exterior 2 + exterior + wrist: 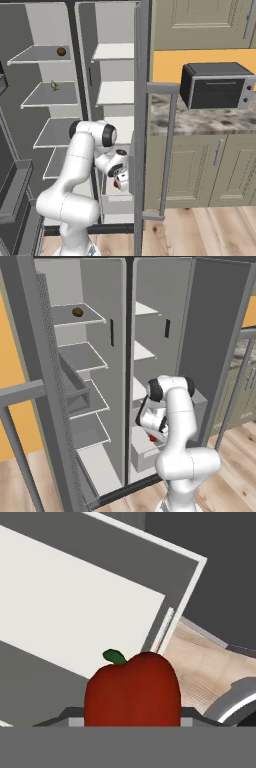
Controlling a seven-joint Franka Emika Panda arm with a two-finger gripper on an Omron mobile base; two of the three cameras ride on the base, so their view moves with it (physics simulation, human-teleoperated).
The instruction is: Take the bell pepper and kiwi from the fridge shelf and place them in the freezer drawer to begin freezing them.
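Pepper sits clamped in my gripper, low over the drawer, inside its pale rim; kiwi rests on the top shelf.

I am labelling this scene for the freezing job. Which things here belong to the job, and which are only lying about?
Belong to the job:
- bell pepper, shut in the gripper
- kiwi, on the top fridge shelf
- freezer drawer, open under the pepper

Only lying about:
- green-yellow item on the second shelf
- microwave on the counter
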